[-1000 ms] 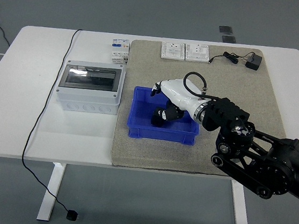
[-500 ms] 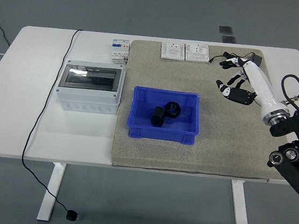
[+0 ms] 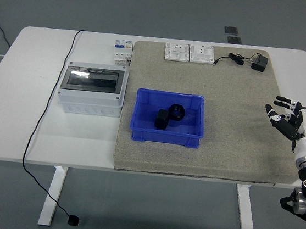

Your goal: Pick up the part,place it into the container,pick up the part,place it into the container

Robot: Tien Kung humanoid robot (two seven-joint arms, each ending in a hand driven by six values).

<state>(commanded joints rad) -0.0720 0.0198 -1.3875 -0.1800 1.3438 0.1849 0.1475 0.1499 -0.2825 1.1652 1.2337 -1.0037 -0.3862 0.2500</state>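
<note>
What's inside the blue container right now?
Two black parts lie in the blue container, close together near its middle. The bin floor beneath them is covered; nothing else shows inside.

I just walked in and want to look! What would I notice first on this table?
First the bright blue bin on the left part of the gray mat, with two black parts lying inside. Next, the gray box with a clear lid to its left. At the right edge, the robot's right hand hangs open and empty.
</note>
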